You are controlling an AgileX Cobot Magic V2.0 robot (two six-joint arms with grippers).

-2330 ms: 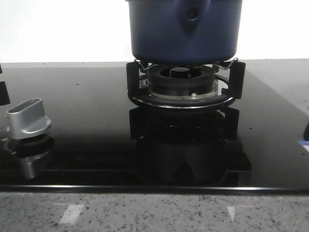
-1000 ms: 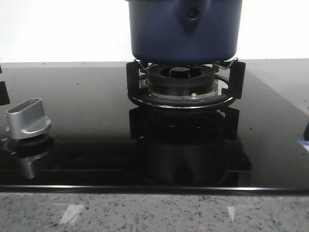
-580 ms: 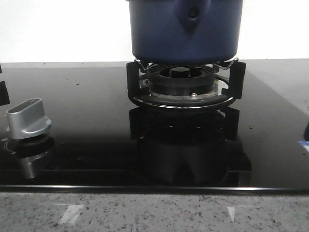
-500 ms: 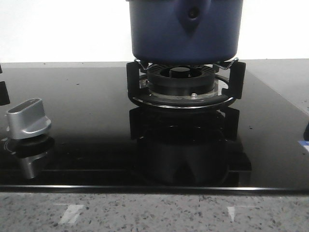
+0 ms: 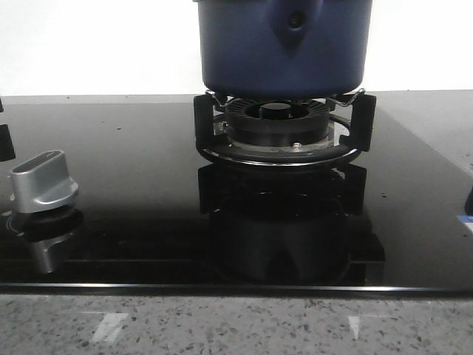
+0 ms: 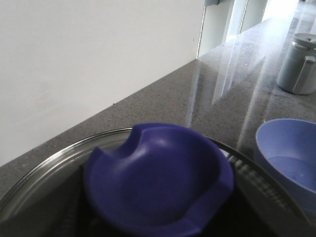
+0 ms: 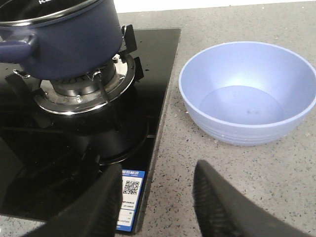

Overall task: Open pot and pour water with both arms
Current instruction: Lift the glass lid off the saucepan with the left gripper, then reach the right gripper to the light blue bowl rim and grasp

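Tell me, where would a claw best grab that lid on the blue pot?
Probably by the blue knob at the middle of the glass lid, coming straight down from above. The knob stands proud of the smooth, shallow dome, and its cupped, notched rim gives a claw edges to pinch. The glass itself offers no grip.

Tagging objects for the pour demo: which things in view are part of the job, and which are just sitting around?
Job:
- pot, on the burner
- glass lid with its blue knob, close under the left wrist camera
- blue bowl, likely the pour target
- right gripper, jaws apart, empty

Bystanders:
- stove knob
- grey lidded canister
- QR sticker
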